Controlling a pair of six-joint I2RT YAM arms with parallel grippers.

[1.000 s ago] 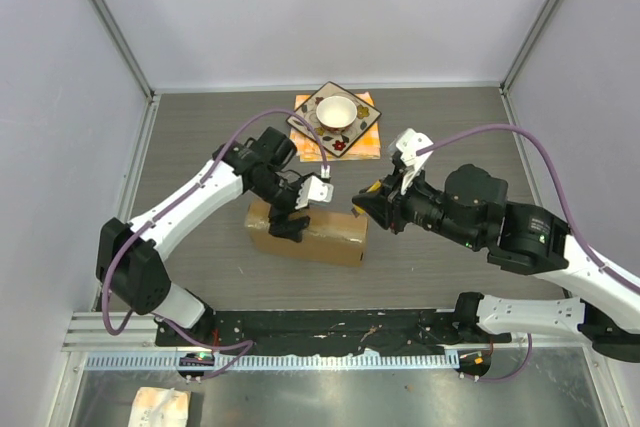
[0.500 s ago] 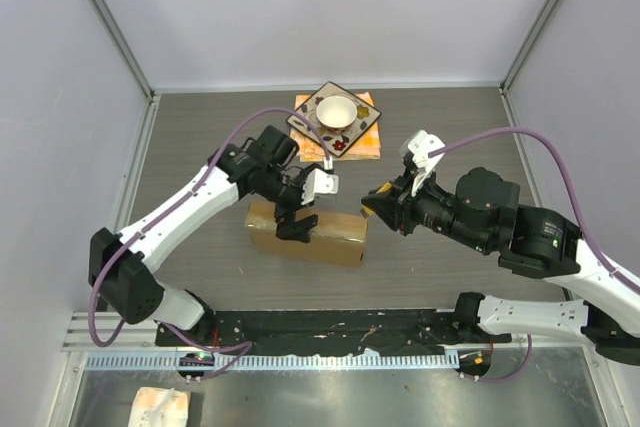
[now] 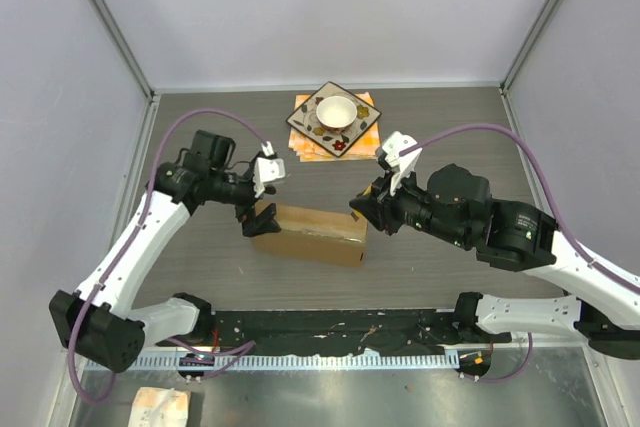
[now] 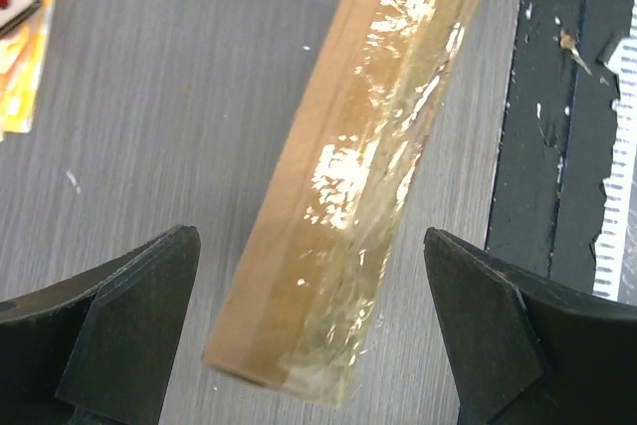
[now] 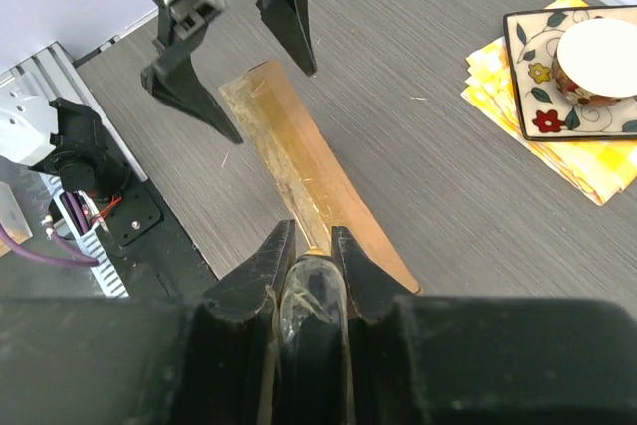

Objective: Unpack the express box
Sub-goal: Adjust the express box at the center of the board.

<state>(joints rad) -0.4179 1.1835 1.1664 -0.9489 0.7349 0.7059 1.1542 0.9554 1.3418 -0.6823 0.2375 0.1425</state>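
Express box (image 3: 308, 234) lies on the counter (image 3: 430, 137) between the arms. The left end effector (image 3: 254, 221) has left its top for the left end, jaws now spread wide. The right end effector (image 3: 360, 204) stays at the right end, pinching an unidentifiable glossy object (image 5: 311, 296).

I note the right fingers (image 5: 261, 271) pinching a glossy yellow object above the near end of the express box (image 5: 299, 156), on edge on the desk (image 5: 428, 97); left fingers (image 5: 194, 102) spread wide, straddling its far end.
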